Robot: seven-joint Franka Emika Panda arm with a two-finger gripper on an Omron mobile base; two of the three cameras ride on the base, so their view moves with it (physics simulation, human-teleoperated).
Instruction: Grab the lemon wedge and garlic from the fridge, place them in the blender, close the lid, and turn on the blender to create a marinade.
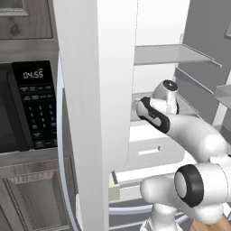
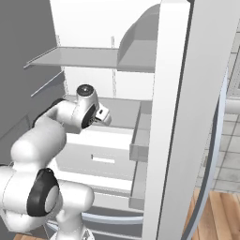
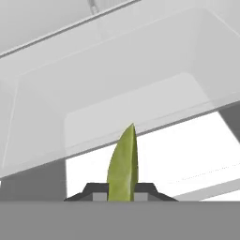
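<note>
Lemon wedge (image 3: 123,164), a yellow-green sliver, stands pinched between the jaws, which are closed on it inside the fridge (image 1: 97,90). Going left to right in the left base view: the black microwave (image 1: 27,106), the white fridge door edge, then the arm reaching over a middle shelf (image 1: 173,54). The gripper (image 2: 102,115) sits just above the drawer (image 2: 101,157). Judging by this, the pick-up step is in hand; next calls for drawing the wedge out clear of the shelves and carrying it to the blender.
</note>
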